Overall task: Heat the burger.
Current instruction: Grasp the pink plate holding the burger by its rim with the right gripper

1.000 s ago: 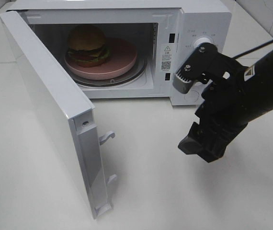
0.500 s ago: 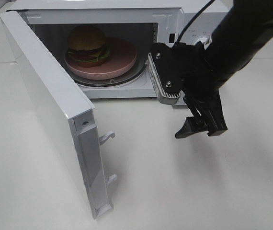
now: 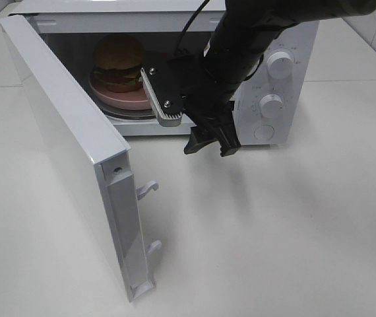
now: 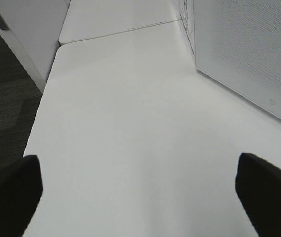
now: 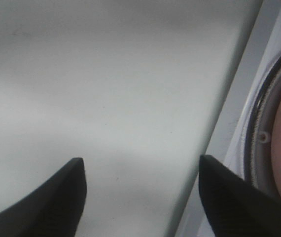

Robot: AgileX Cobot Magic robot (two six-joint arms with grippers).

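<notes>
Swung left across the microwave (image 3: 300, 79) front, with right fingers (image 5: 47, 207) apart and empty, left fingers (image 4: 12, 192) apart too. Best next: reach into the cavity to the plate, burger (image 3: 117, 59) already inside.

The right arm (image 3: 254, 33) crosses the mouth of the microwave (image 3: 109, 6), hiding the right half of the pink plate (image 3: 115, 100), most of the turntable (image 3: 125, 113) under it and the left strip of the control panel (image 3: 288, 82). The burger (image 3: 117, 61) sits dim in the shaded cavity, its right edge lost at the wrist block. Print beside the knobs (image 3: 280, 63) is too small to read. From the high camera the right tool (image 3: 213, 146) is seen edge-on, its gap lost in black. The right wrist view is blurred: both fingers (image 5: 47, 197) run off the lower edge, the plate off the side. The left tool (image 4: 140, 195) shows only two dark tips at the picture's corners, and a dotted white panel (image 4: 249, 54) is cropped, too little to name.
</notes>
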